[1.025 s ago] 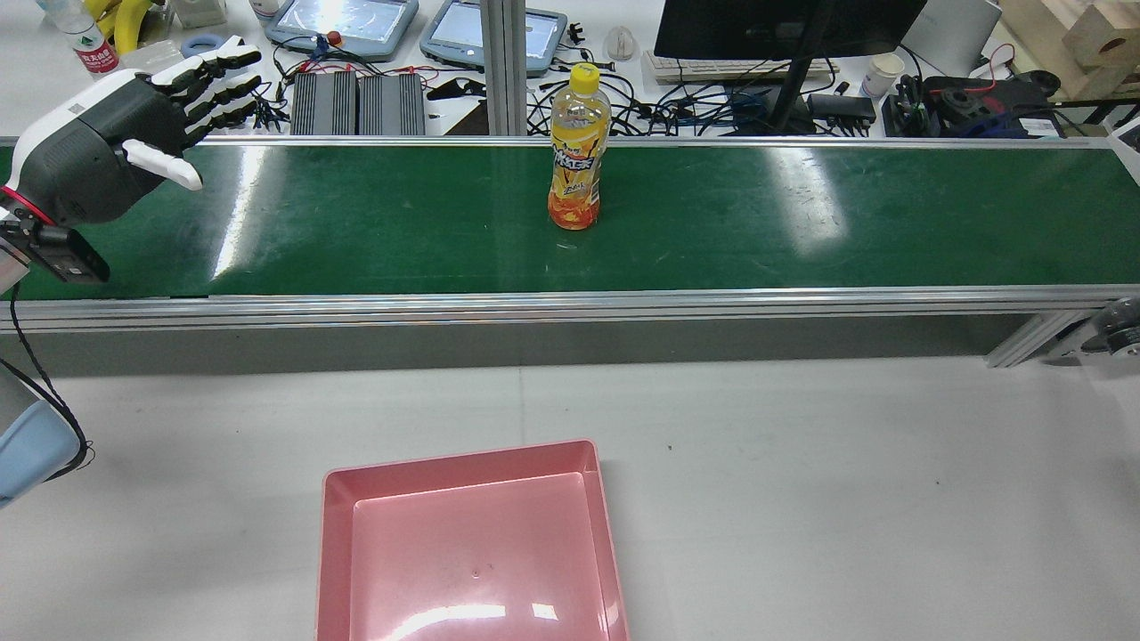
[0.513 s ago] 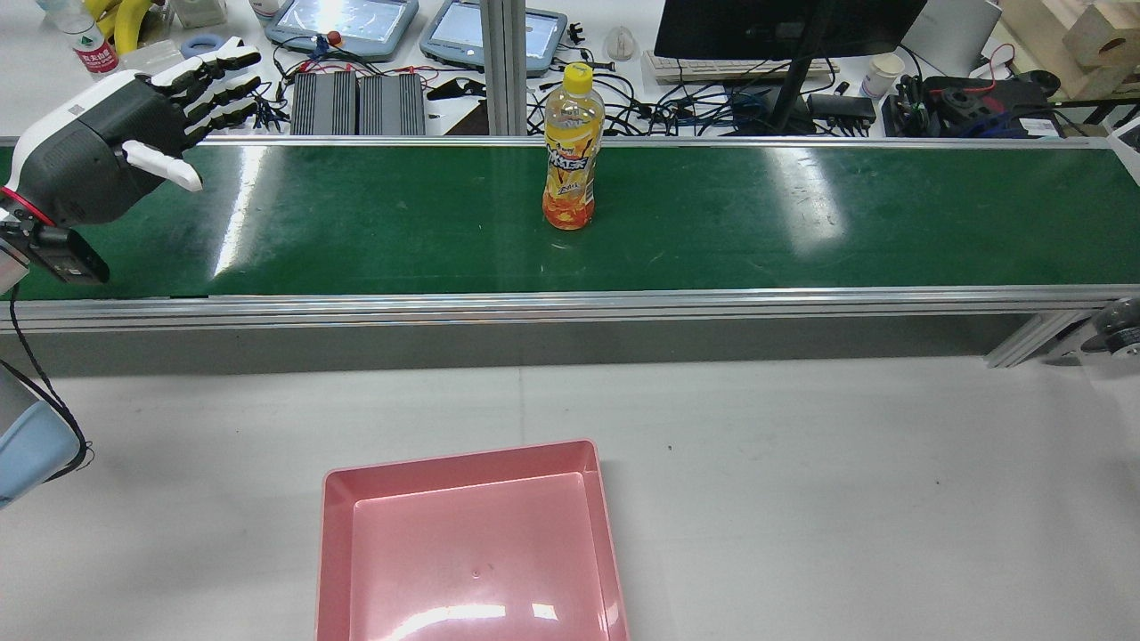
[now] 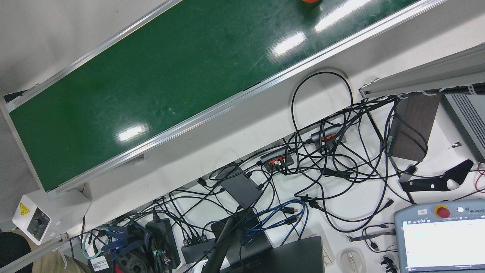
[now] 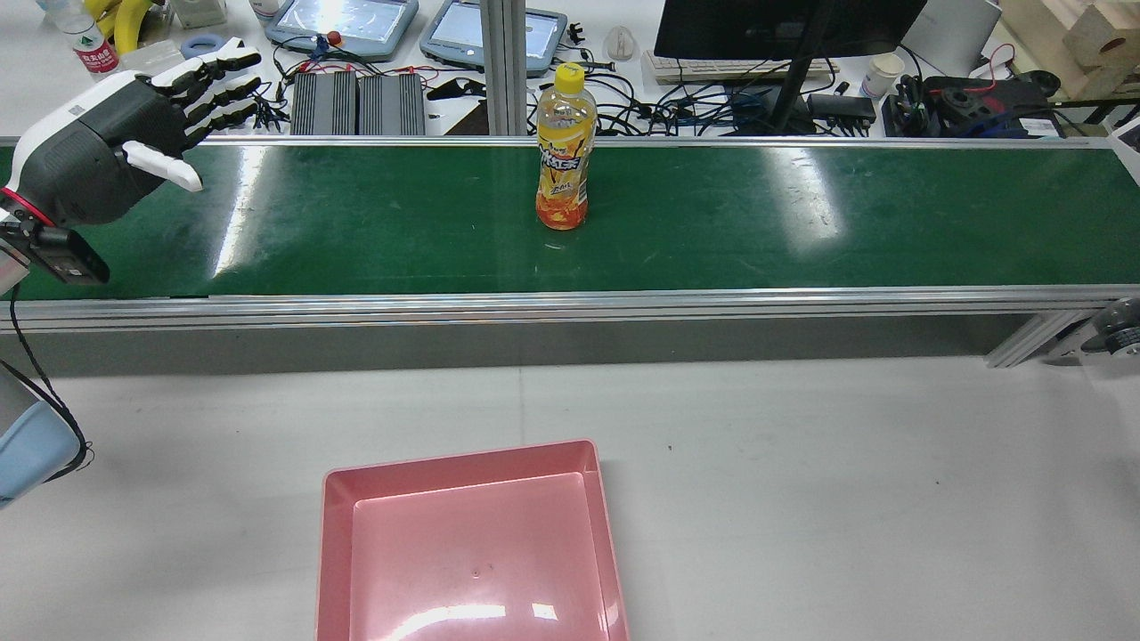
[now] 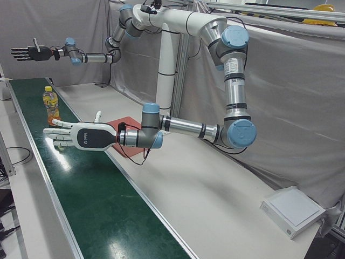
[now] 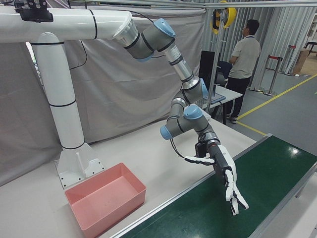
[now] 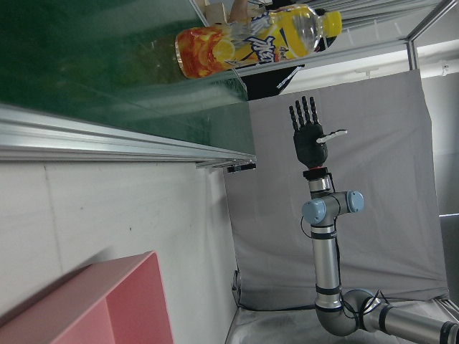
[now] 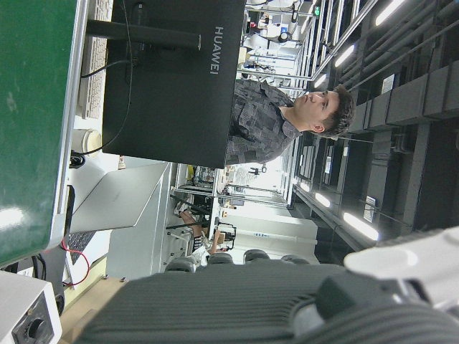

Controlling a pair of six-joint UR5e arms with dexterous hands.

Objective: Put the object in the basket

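An orange drink bottle [image 4: 564, 147] with a yellow cap stands upright on the green conveyor belt [image 4: 802, 223], near its middle. It also shows in the left-front view [image 5: 52, 106] and sideways in the left hand view [image 7: 251, 44]. My left hand [image 4: 98, 160] hovers open over the belt's left end, fingers spread, well apart from the bottle; the same hand [image 5: 81, 136] [image 6: 224, 173] holds nothing. My right hand [image 5: 27, 53] is raised high beyond the bottle, open with fingers spread. The pink basket [image 4: 459, 458] sits empty on the white table.
The belt has aluminium rails [image 4: 570, 307] along both sides. Beyond it lies a desk with a monitor [image 4: 784, 27], teach pendants and tangled cables [image 3: 322, 170]. A person [image 6: 246, 54] stands in the background. The white pedestal [image 6: 64, 109] rises behind the basket [image 6: 114, 208].
The bottle has moved a little to the left along the belt, still upright. Neither hand has moved.
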